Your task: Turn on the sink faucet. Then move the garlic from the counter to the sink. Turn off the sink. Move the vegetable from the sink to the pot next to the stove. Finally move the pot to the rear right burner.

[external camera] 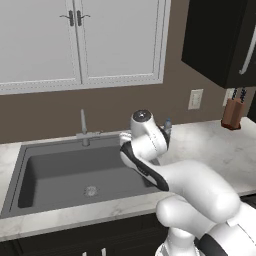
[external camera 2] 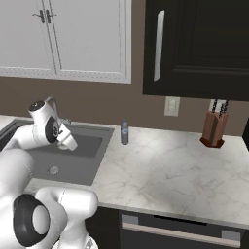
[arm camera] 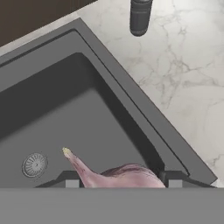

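1. The garlic (arm camera: 118, 176) is sitting right between the two dark finger tips in the hand view, pinkish bulb low down and its pointy stem sticking out toward the drain (arm camera: 34, 164). It's hanging over the sink (arm camera: 144, 105) basin, not touching the floor of it as far as I can tell.
2. The gripper (arm camera: 120, 183) jaws are standing partly apart and closing on the garlic, one tip on each side of the bulb.
3. In the left base view the arm's wrist is hovering over the right part of the sink, near the right wall.
4. The faucet (external camera: 83, 128) is standing upright at the sink's back edge, left of the wrist. Can't tell if water is running.
5. A small bottle (external camera 2: 124, 132) is standing on the marble counter (external camera 2: 165, 165) just beside the sink's right rear corner.
6. Well off to the right of the sink, a knife block (external camera 2: 214, 129) is sitting against the wall.
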